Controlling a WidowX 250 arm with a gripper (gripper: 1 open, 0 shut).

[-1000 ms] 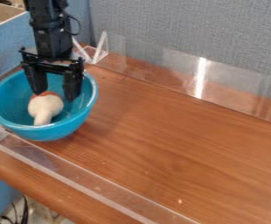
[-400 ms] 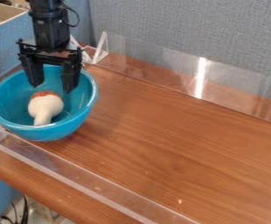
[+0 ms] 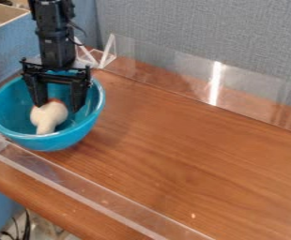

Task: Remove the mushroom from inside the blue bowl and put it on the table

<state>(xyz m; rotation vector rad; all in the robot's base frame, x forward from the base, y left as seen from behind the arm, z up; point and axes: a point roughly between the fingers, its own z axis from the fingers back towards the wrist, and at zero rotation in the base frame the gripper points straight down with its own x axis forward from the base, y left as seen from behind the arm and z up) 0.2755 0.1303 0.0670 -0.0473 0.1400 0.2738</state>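
Camera view: one black arm reaches down into the bowl at the tabletop's left end.
Bowl: the blue bowl (image 3: 44, 114) sits on the tabletop (image 3: 186, 150) near its left edge, just inside the clear border along the front.
Mushroom: the mushroom (image 3: 48, 115) lies inside the bowl, cream stem toward the front, not lifted.
Jaws: the gripper (image 3: 55, 96) points straight down with its jaws apart, one finger on each side above the mushroom; I cannot tell whether either finger touches it.
Step in hand: the reach for the grasp, by my reading; nothing is held yet.
Next move calls for: a little more descent so the fingers straddle the cap, then closing on it without pushing it against the bowl wall.
After that: a lift clear of the rim, then a carry toward the bare wood to the right.
Risk: the rounded cap may roll or slip as the fingers close.
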